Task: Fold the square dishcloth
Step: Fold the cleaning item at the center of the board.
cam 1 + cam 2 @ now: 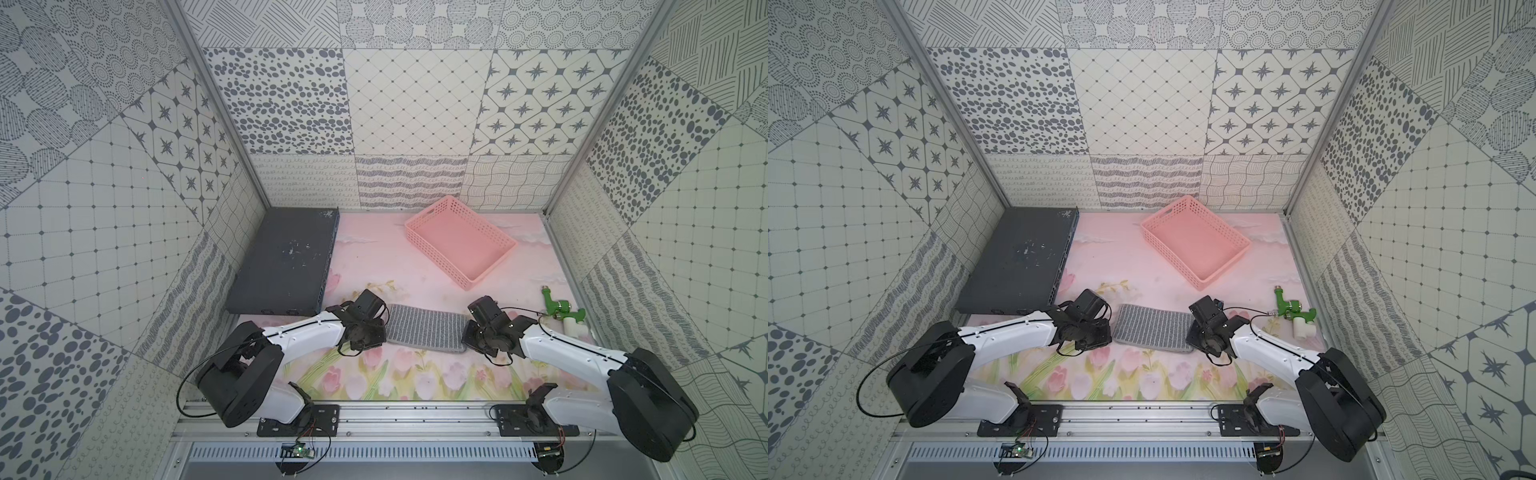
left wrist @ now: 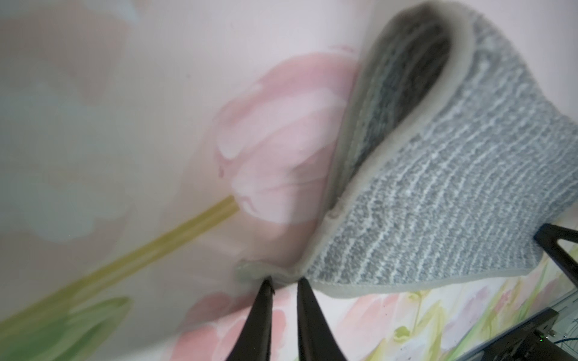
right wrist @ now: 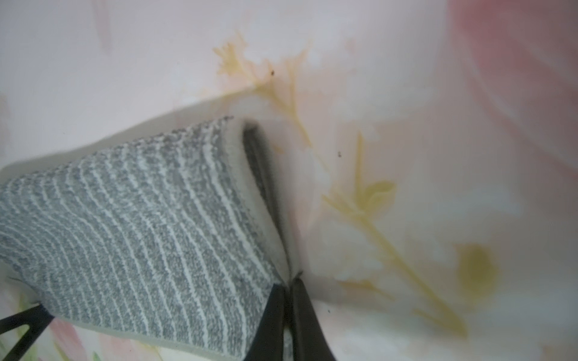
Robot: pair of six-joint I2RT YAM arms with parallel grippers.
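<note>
left gripper (image 2: 284, 283) fingers nearly together, pinching the hem at one corner of the square dishcloth (image 2: 438, 187). right gripper (image 3: 288, 281) fingers pressed tight on the hem at another corner of it. both arms reach in low from the near rail, one at each short end of the cloth.

floral pink mat (image 1: 415, 386) covers the table floor. dark grey flat box (image 1: 282, 266) at far left against the wall. pink basket (image 1: 436, 257) far centre-right, sitting skewed, well apart from the cloth.

dishcloth in both top views (image 1: 426, 328) (image 1: 1152, 326): on the mat at near centre, between the two wrists, reads as a wide rectangle. grey, thin whitish stripes, ribbed nubby pile, pale hem. doubled over, two layers: wrist views show the top layer curling up off the lower one with a dark gap open along each side edge. lower layer's pale hem peeks out along the near edge in the top views. left end touches the left wrist, right end touches the right wrist.

green and white fitting (image 1: 561, 309) at right edge of the mat, beyond the right arm, apart from the cloth.
</note>
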